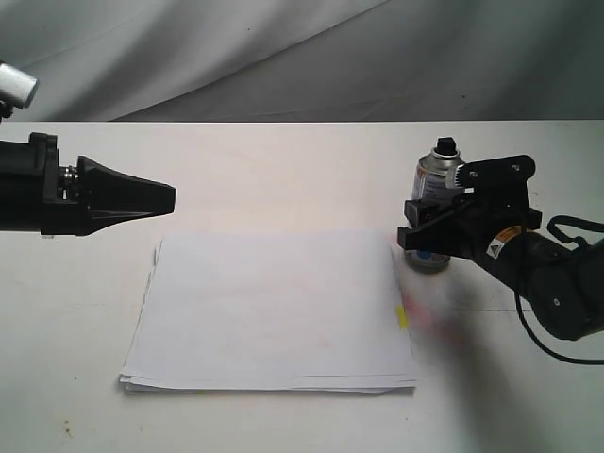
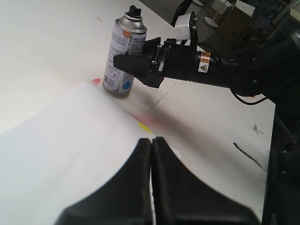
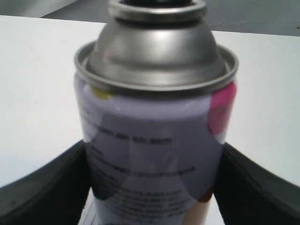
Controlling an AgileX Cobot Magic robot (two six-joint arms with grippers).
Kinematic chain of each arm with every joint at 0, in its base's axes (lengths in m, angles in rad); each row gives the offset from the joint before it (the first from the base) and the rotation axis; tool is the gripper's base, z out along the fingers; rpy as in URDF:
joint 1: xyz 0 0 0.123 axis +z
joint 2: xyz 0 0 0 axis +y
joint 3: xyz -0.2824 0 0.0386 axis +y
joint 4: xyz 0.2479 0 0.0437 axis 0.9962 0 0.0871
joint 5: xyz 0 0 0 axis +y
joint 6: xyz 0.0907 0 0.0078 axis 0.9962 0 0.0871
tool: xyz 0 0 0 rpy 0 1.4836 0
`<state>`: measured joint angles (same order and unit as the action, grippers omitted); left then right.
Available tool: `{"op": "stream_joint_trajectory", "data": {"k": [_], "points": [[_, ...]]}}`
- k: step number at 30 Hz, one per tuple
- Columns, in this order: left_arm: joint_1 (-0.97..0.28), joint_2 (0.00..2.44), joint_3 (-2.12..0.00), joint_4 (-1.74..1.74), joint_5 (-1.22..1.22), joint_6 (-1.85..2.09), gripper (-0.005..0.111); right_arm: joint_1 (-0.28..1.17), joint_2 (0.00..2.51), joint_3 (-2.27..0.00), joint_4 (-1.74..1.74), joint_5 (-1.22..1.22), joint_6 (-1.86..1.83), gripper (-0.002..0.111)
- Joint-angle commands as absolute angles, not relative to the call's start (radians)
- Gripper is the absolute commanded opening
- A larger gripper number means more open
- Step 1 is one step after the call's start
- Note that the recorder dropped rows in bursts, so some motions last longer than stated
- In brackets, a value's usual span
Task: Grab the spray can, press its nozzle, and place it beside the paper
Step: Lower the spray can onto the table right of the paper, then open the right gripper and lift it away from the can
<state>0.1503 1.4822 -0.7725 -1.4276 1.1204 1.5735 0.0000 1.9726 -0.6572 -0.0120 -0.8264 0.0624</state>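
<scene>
One thing looks settled: the spray can (image 1: 432, 181) stands upright on the table (image 1: 283, 170) at the right of the exterior view, just beside the paper's (image 1: 274, 311) upper right corner. The right gripper (image 1: 420, 231) seems clamped on its sides. Nothing touches the nozzle (image 1: 444, 144), and whether it has been pressed cannot be told. The left gripper (image 1: 160, 198), pinched together and empty, hangs at the left, well apart.

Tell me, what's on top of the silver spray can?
A small black nozzle sits on the spray can's domed top. Nothing covers it; the right wrist view cuts it off.
</scene>
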Motion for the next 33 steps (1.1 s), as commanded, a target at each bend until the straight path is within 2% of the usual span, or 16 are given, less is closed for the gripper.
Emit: {"op": "stream_joint_trajectory", "data": {"k": [1,4,8,14,20,28,33], "points": [[0.153,1.474,-0.769,-1.431,1.13,1.58,0.0,0.0,1.962,-0.66,-0.006,-0.842,0.033,0.067],[0.153,1.474,-0.769,-1.431,1.13,1.58,0.0,0.0,1.962,-0.66,-0.006,-0.842,0.024,0.08],[0.153,1.474,-0.769,-1.431,1.13,1.577,0.0,0.0,1.956,-0.66,-0.006,-0.841,0.023,0.085],[0.153,1.474,-0.769,-1.431,1.13,1.577,0.0,0.0,1.866,-0.66,-0.006,-0.793,0.023,0.085],[0.153,1.474,-0.769,-1.431,1.13,1.581,0.0,0.0,1.644,-0.66,-0.006,-0.652,0.023,0.085],[0.153,1.474,-0.769,-1.431,1.13,1.581,0.0,0.0,1.213,-0.66,-0.008,-0.235,0.023,0.084],[0.153,1.474,-0.769,-1.431,1.13,1.578,0.0,0.0,0.941,-0.66,-0.008,0.066,0.023,0.073]]}}
